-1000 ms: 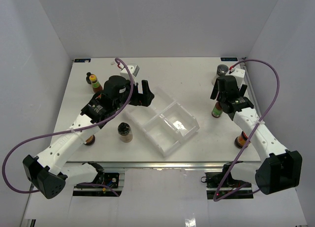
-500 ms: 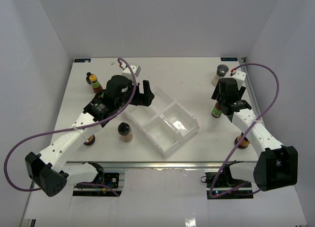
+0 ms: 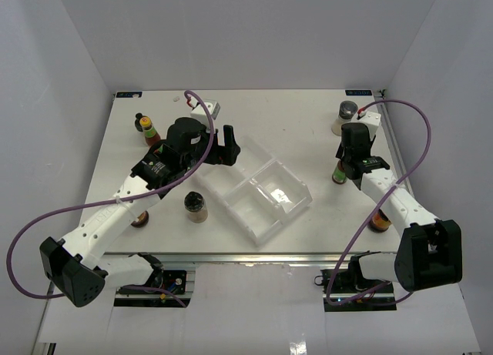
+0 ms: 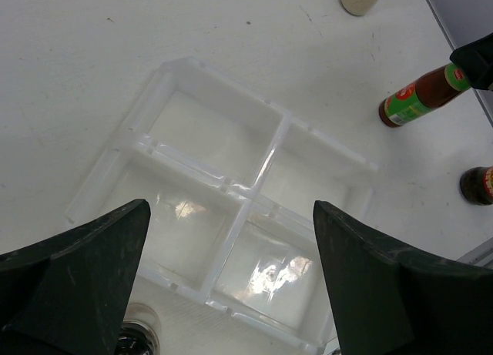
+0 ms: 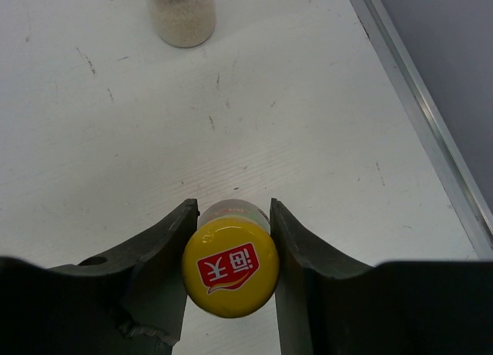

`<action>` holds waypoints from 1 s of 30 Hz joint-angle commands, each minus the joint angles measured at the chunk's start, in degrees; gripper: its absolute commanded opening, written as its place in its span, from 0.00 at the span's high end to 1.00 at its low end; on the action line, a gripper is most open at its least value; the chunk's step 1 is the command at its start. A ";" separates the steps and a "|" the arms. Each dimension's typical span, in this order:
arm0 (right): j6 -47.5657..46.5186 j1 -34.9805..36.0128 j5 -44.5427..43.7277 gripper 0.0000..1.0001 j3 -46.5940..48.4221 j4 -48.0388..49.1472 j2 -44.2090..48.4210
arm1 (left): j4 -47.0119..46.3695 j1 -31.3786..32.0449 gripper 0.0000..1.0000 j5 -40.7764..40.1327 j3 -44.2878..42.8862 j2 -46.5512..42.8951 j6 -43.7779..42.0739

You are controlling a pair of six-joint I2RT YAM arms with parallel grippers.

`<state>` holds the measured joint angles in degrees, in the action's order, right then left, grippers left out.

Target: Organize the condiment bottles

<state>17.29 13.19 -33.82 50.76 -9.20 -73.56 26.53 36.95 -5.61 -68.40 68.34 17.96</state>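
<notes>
My right gripper (image 5: 231,216) is shut on the yellow cap of a slim dark sauce bottle (image 5: 229,269) that stands upright on the table at the right (image 3: 339,173). Behind it is the grey-lidded shaker (image 3: 347,113). A red-lidded jar (image 3: 378,219) sits near the right front edge. My left gripper (image 4: 229,209) hangs open above the clear tray (image 3: 289,209), holding nothing. A dark-lidded brown jar (image 3: 196,207) stands just left of the tray. A second yellow-capped bottle (image 3: 146,130) stands at the rear left. Another jar (image 3: 140,217) is partly hidden under my left arm.
The four compartments of the tray (image 4: 266,147) hold nothing. A small white box (image 3: 209,108) is mounted on my left wrist. A metal rail (image 5: 420,108) runs along the table's right edge, close to the held bottle. Grey walls enclose three sides.
My right gripper's jaws have closed on the sauce bottle's cap, and that arm has drawn in slightly over it. The left arm shifted a little early on, then stayed still and open.
</notes>
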 commanded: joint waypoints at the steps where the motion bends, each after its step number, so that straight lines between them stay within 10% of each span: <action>1: -4.79 -0.08 -2.67 0.92 1.73 4.84 1.09 | -0.77 -0.12 0.02 -0.63 -1.03 -0.06 -0.73; 18: -14.10 2.44 11.88 0.92 0.56 12.17 8.83 | -0.08 -0.12 0.02 -0.28 -1.46 -0.94 -0.21; 30: -16.32 11.79 22.18 0.92 17.50 9.78 2.87 | 0.32 -1.62 0.02 -4.08 -3.34 -0.16 1.76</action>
<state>2.91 20.76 -14.71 57.92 -7.46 -68.59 26.56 36.88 -6.61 -68.49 68.79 18.44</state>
